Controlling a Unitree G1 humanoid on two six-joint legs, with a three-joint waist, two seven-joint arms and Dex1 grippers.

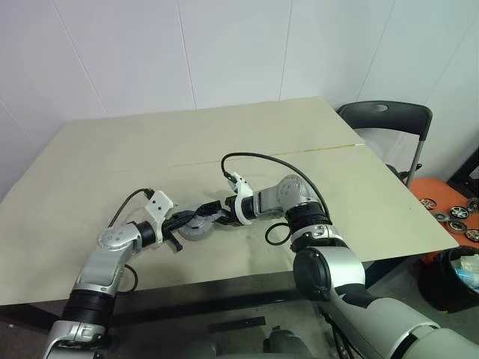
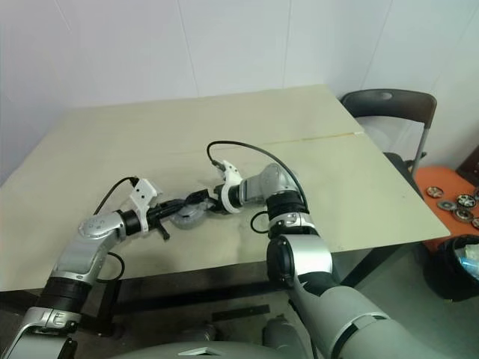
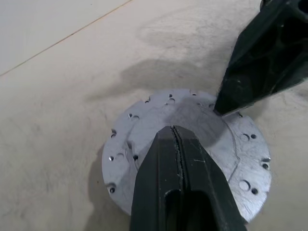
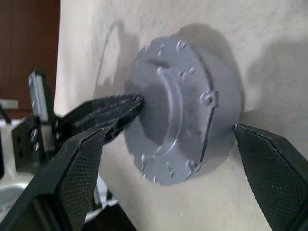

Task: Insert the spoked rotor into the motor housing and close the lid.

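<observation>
Grey lid point(image 3: 192, 144) sits on the housing point(image 4: 226, 101), on the beige table point(image 1: 224, 142) near its front edge. Left gripper point(image 3: 177, 132) fingers pressed together, tips resting on the lid top. Right gripper point(image 4: 163, 139) fingers spread wide, straddling the housing, not touching.

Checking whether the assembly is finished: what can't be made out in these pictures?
- Rotor: the lid covers the housing, so whether it sits inside is hidden.
- Lid's seating: the shut left gripper rests on it in the left wrist view and hides part of the rim.
- Head views: the open right gripper and left gripper overlap the housing; too small for detail.
</observation>
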